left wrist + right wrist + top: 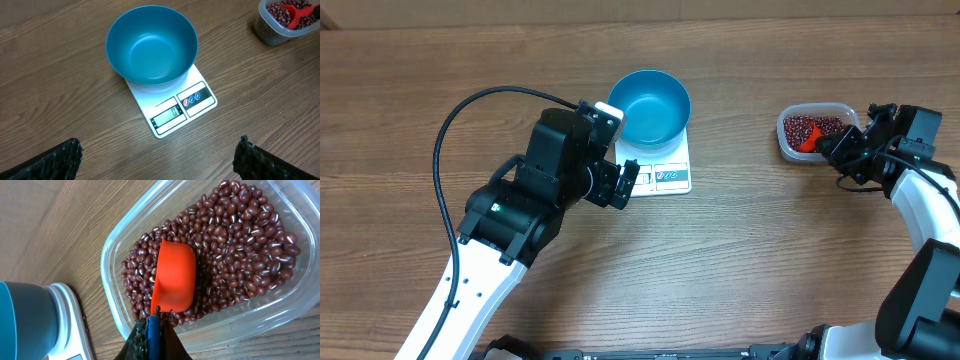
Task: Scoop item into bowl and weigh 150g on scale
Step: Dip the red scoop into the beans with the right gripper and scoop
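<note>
Beans [820,126], overhead: heaped in a clear tub [782,132] at the right side of the worktop [740,260], well apart from the blue bowl [655,100]. Blue bowl on the white scale [670,178], overhanging its platform, midway across.

Left wrist: left pincer [157,152] spread wide, gripping nothing, hovering over bare worktop just short of the scale's display edge.

Right wrist: right pincer [152,332] clamped together on the handle of an orange scoop [175,277], scoop head resting among the beans inside the tub, the scale and bowl at the view's lower left.
</note>
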